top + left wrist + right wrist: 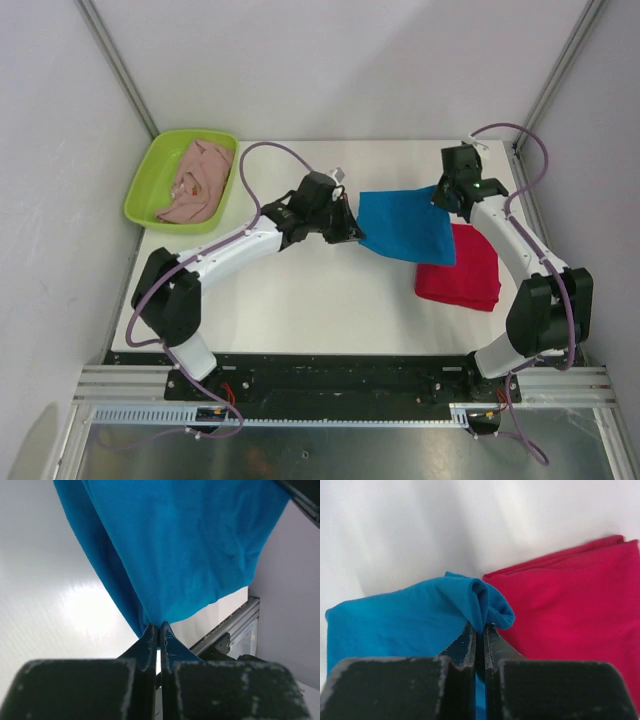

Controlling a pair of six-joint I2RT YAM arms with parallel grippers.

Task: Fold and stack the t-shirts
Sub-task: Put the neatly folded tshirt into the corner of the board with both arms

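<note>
The folded blue t-shirt (408, 224) hangs stretched between both grippers over the table's middle right. My left gripper (352, 222) is shut on its left edge; in the left wrist view the blue cloth (175, 545) rises from the closed gripper (159, 626). My right gripper (441, 198) is shut on its far right corner; in the right wrist view the blue cloth (420, 615) bunches at the gripper (480, 626). The folded red t-shirt (462, 270) lies flat at the right, partly under the blue one, and shows in the right wrist view (570, 605). The pale pink t-shirt (197, 180) lies crumpled in the tray.
The lime-green tray (150, 180) stands at the table's far left corner. The white table (300, 300) ends at a black rail in front. Grey walls and metal posts close in the back and sides.
</note>
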